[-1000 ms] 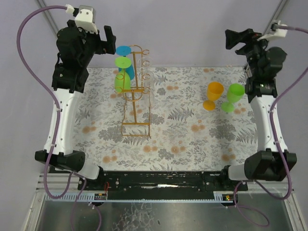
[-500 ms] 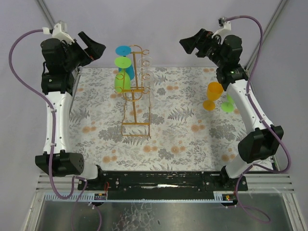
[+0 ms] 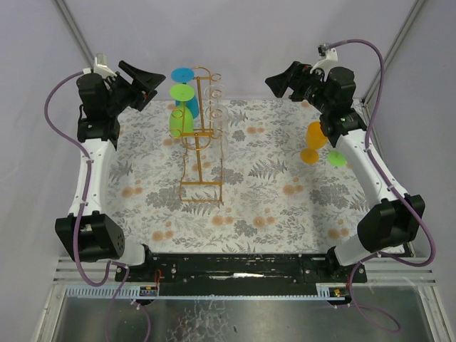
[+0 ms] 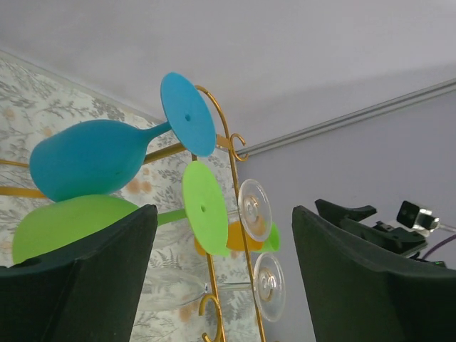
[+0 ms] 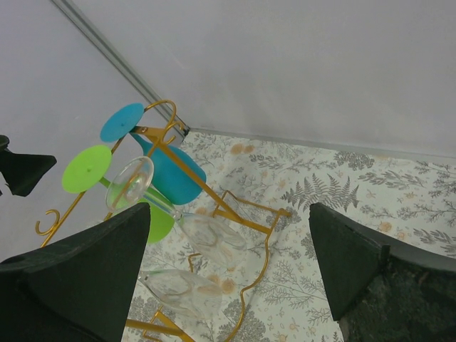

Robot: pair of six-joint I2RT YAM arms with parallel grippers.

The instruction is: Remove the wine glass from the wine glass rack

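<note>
- My left hand (image 3: pixel 144 82) has its fingers apart with nothing between them. It hangs in the air just left of the rack's top and touches nothing.
- My right hand (image 3: pixel 279 78) is also spread wide and empty. It is up high, well to the right of the rack and pointing toward it.
- Nearest the left hand are a blue glass (image 4: pixel 85 160) and a green glass (image 4: pixel 64 228). Their foot discs are caught at the top rails, and the bowls hang down below them.
- Two clear glasses (image 5: pixel 206 239) hang on the other side, toward the right hand.
- The rack (image 3: pixel 201 201) stands left of centre on the counter (image 3: pixel 271 206). An orange glass (image 3: pixel 315 139) already stands on the counter, far right.
- I judge the blue glass the easiest take. It looks like light, stiff plastic, and it is smooth and round, so it could squirt out of a pinch.
- I would close across the bowl near the stem and slide the foot clear along the rail.
- The wire rack looks light, so a snagged foot could drag or tip it, and the clear glasses may be fragile.
</note>
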